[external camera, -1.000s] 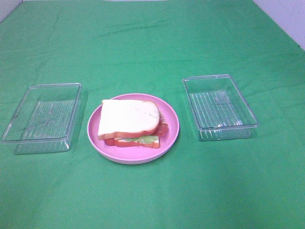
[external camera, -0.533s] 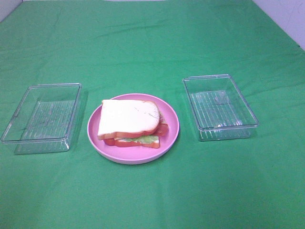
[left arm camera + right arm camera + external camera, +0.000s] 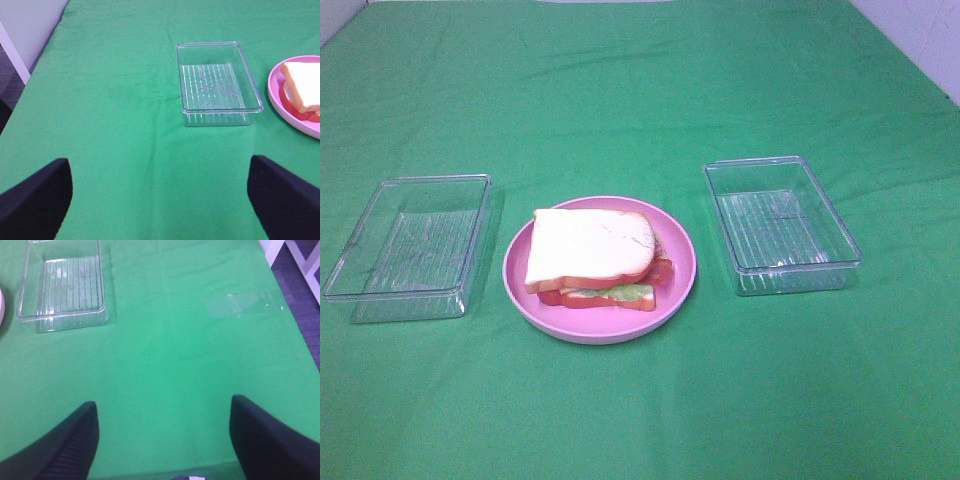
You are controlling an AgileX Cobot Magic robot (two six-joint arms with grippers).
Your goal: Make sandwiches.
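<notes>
- Table point(image 3: 640, 80): covered in a matte green cloth, faintly creased, with shallow fold lines running across it.
- Sandwich point(image 3: 590, 250): one stacked toy sandwich, lying flat on the pink plate point(image 3: 682, 262) at the centre of the table, between the two trays.
- Top bread slice: smooth, off-white, squarish with rounded far corners and an orange-brown crust edge; a fine dark crack line marks its right side.
- Under the top slice, at the near right edge: a pale green crinkled lettuce leaf point(image 3: 632, 292), reddish strips point(image 3: 663, 270) and a second crust-edged slice at the bottom. I cannot make out a cheese layer.
- Plate: round, glossy pink plastic with a low raised rim; the sandwich sits toward its left side.
- Left tray point(image 3: 410, 240): clear rigid plastic, rectangular with rounded corners, ribbed floor; just left of the plate, not touching it.
- Right tray point(image 3: 780, 222): same clear ribbed type, right of the plate with a little more gap.
- My left gripper point(image 3: 160, 195): dark, rounded jaws spread wide, holding nothing, over bare cloth near the left tray.
- My right gripper point(image 3: 162, 440): dark jaws with a finely ribbed surface, parted wide, holding nothing, over bare cloth near the right tray.
- Neither gripper shows in the high view.
</notes>
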